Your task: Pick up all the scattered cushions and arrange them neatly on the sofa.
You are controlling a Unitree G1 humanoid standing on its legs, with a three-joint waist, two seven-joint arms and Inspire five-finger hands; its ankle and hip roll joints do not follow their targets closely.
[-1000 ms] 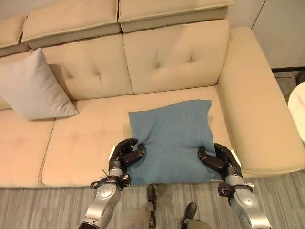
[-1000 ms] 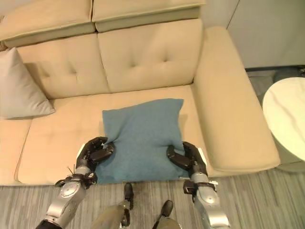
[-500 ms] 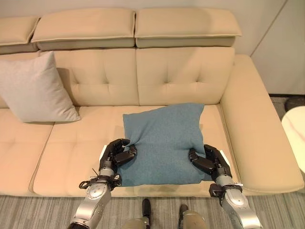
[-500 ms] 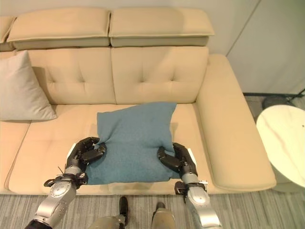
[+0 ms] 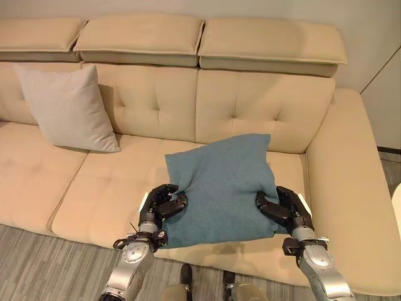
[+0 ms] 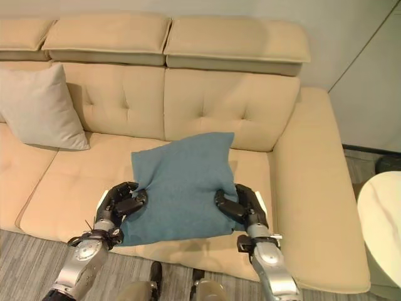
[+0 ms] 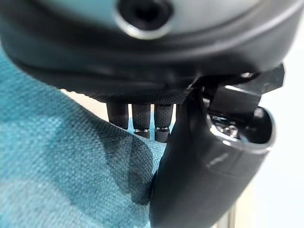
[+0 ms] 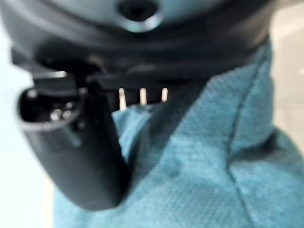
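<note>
Here both hands' fingers (image 5: pixel 176 202) clamp the blue cushion's (image 5: pixel 222 188) side edges above the sofa (image 5: pixel 94 200).

The right hand (image 8: pixel 90 156) grips a teal-blue cushion (image 8: pixel 199 180): its dark thumb presses on the woven cloth while the fingers (image 8: pixel 130 97) curl under the bunched edge. A seam ridge runs along the cushion beside the thumb. Pale sofa upholstery (image 8: pixel 289 85) lies beyond the cushion.
</note>
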